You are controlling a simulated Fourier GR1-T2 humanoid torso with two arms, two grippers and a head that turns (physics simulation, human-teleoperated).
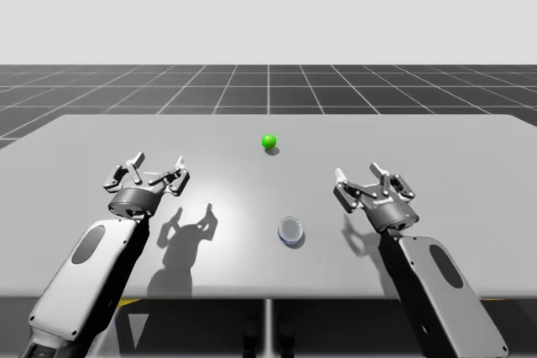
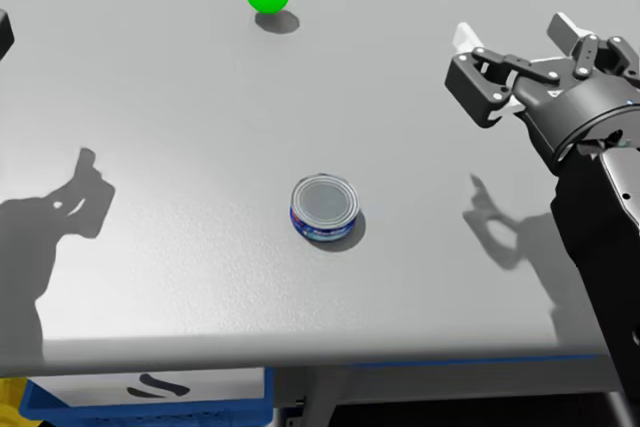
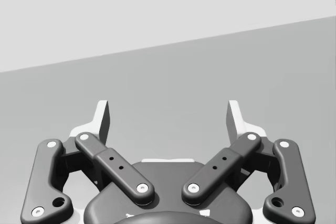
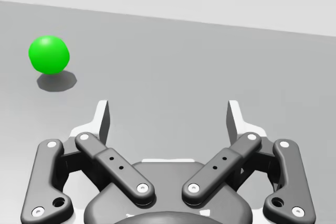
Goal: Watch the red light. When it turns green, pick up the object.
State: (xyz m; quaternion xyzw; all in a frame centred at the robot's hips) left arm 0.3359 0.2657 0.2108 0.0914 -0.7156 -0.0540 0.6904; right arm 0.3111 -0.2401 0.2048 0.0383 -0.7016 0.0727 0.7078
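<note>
On the left, left arm (image 1: 84,266) is coming in from the near edge, forearm slanting up and inward, wrist hovering over the tabletop (image 1: 470,165). The left claw (image 1: 157,167) is pointing toward the far edge, fingers spread wide, gripping nothing; in the left wrist view bare grey surface is lying between and ahead of the fingers. Its shadow is falling on the tabletop just to its right. The light (image 1: 268,142) is showing green: a small ball sitting toward the far side, roughly midway between both claws, well apart from each. The object, a low round can (image 2: 325,207), is standing upright nearer the near edge, slightly right of the light, between the claws and closer to the right one, touching neither. Its lid is plain silver; a blue label band is wrapping its side, print too small to read. Below the tabletop's near edge in the head view a blue bin (image 2: 150,407) is carrying a white panel (image 2: 160,384) with a dark squiggle, not legible as a character. Further over, right claw (image 1: 367,180) is hovering above the tabletop right of the can, fingers spread wide, holding nothing, aiming toward the far edge; in the right wrist view the green ball is sitting ahead and off to its left side. The right arm (image 1: 445,291) is slanting in from the near edge.
</note>
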